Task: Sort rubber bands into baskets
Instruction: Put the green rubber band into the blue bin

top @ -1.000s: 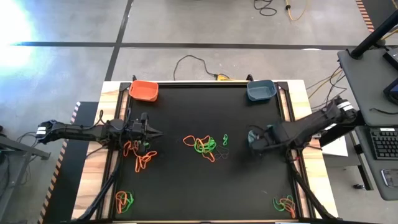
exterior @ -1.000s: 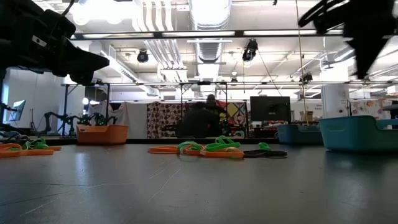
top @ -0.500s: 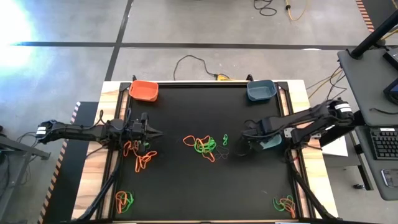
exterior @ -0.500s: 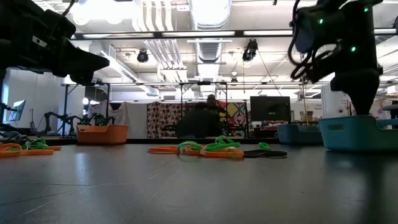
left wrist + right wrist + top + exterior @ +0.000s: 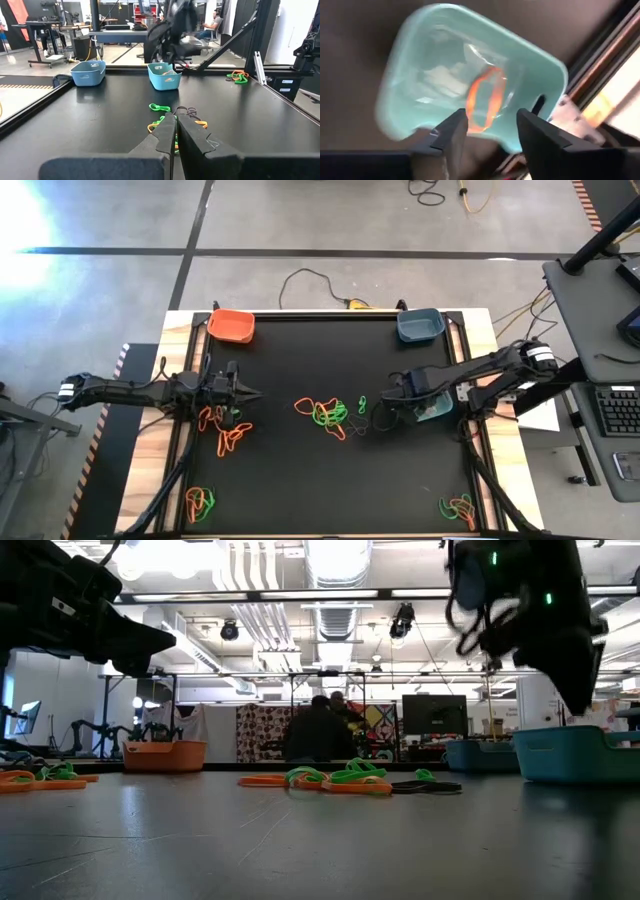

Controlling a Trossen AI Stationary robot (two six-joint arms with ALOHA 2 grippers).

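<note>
The teal basket (image 5: 437, 409) stands at the table's right, with an orange rubber band (image 5: 484, 100) lying inside it. My right gripper (image 5: 490, 131) is open and empty, above that basket (image 5: 386, 394). A tangle of orange and green rubber bands (image 5: 325, 413) lies on the mat at the centre. My left gripper (image 5: 175, 131) is shut and empty, held above another orange tangle (image 5: 226, 430) at the left. The orange basket (image 5: 232, 326) and the blue basket (image 5: 419, 326) stand at the far edge.
More rubber bands lie near the front left corner (image 5: 200, 502) and the front right corner (image 5: 460, 508). Wooden strips and rails border the black mat (image 5: 300, 470) on both sides. People stand in the room behind the table (image 5: 320, 735).
My right wrist has moved toward the table's left, nearer the centre tangle, uncovering the basket in the high view. My left arm has kept still.
</note>
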